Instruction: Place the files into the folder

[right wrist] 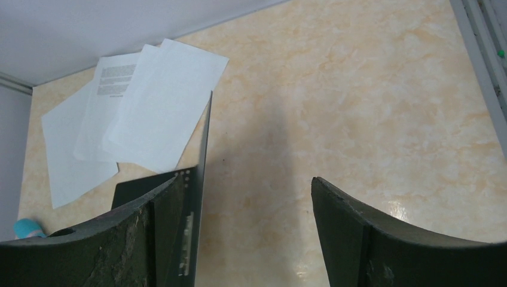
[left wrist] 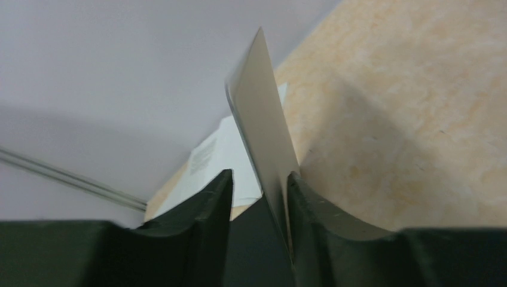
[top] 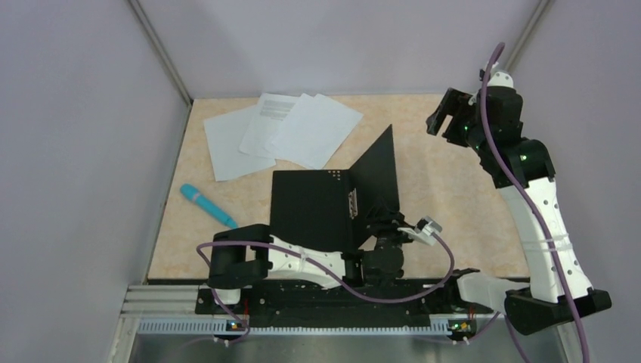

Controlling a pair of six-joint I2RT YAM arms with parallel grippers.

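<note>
pen: teal pen (top: pixel 205 204) lies on the worktop (top: pixel 453 204), just left of the folder. We could sweep it along if sheets get dragged past it.
files: four white sheets (top: pixel 291 132) lie fanned and overlapping at the far left, apart from the folder. They are thin and flat, so a pinch may lift only one, or crease it.
folder: open folder (top: pixel 310 208) sits near-centre. The black inside lies flat and the right cover (top: pixel 378 174) stands upright from the spine clip (top: pixel 352 203).
left end effector: the left end effector (left wrist: pixel 260 175) is partly open. The cover stands between its fingers, touching the right finger with a gap to the left one. We read that as propped, not pinched.
risk, cover: with no pinch, a nudge could drop the cover shut over the black inside before any sheet is in.
right end effector: the right end effector (right wrist: pixel 246 182) is wide apart with nothing in it, raised at the far right.
risk, reach: its way to the files crosses the raised cover, so a low pass could knock it.
top view only: shows the whole layout, both arms and the sheet count, but no finger gap.
left wrist only: shows the cover's silvery outside and where it touches the finger.
right wrist only: shows the cover edge-on and the print on one sheet.
</note>
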